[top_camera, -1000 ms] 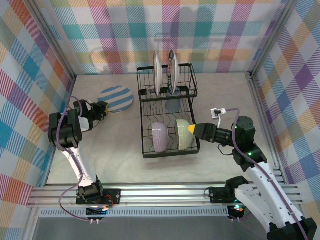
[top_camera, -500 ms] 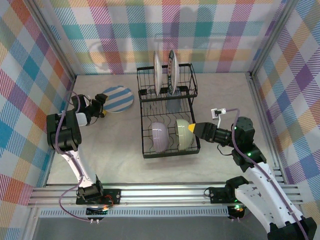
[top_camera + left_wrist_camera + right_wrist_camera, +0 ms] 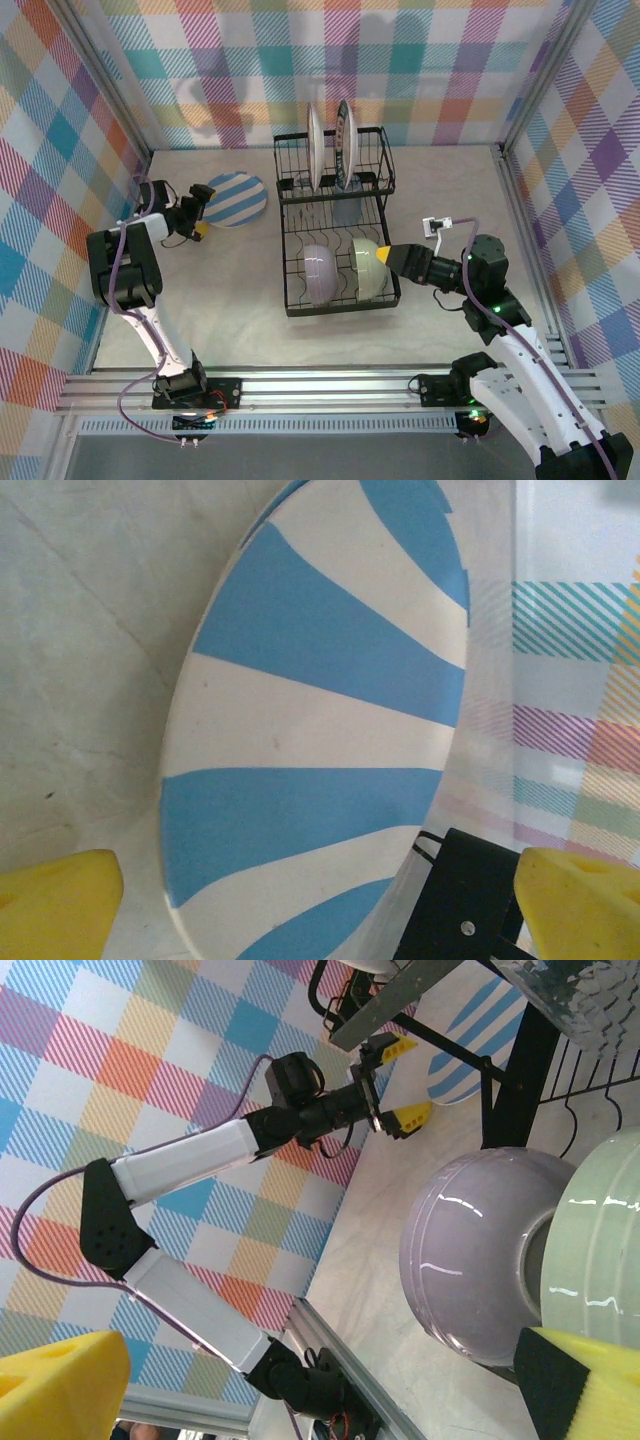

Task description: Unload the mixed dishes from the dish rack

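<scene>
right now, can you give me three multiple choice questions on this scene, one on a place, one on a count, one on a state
1. Where is the striped plate?
A. flat on the table, left of the rack
B. upright in the rack
C. leaning on the wall

2. How many bowls sit in the rack's lower level?
A. one
B. two
C. four

3. The left gripper is:
A. shut on the plate
B. shut on nothing
C. open

Answers:
1 A, the top view shows it lying face up on the table beside the rack.
2 B, a lavender and a green one stand side by side there.
3 C, its yellow fingertips stand wide apart in the left wrist view.
</scene>
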Motion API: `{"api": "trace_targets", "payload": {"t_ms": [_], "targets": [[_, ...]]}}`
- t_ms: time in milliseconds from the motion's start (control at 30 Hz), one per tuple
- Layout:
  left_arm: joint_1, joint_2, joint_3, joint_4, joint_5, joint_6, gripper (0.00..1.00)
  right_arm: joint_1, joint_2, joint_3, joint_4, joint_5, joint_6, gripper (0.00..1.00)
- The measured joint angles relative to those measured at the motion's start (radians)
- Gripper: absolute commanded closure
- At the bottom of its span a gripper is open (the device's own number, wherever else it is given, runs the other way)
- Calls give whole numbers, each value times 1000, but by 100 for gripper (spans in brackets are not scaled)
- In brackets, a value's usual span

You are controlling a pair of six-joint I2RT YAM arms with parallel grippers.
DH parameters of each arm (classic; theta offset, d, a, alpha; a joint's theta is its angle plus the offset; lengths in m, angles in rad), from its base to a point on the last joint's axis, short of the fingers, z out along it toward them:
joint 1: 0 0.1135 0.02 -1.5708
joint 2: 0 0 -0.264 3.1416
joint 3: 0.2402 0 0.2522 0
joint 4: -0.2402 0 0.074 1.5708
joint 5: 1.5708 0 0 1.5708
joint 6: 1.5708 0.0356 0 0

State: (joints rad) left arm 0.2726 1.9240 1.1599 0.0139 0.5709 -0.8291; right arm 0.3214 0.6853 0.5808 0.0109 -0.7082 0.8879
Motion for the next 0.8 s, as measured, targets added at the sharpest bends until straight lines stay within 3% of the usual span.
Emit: {"api": "trace_targets", "payload": {"t_ms": [333,800], "targets": [[-21,-1,79,-119,-61,11,0,1,-4,-19,-1,14,14,1],[-61,50,155,-136,-77,-23,0,1,-61,-19,-46,37,13,1]]}}
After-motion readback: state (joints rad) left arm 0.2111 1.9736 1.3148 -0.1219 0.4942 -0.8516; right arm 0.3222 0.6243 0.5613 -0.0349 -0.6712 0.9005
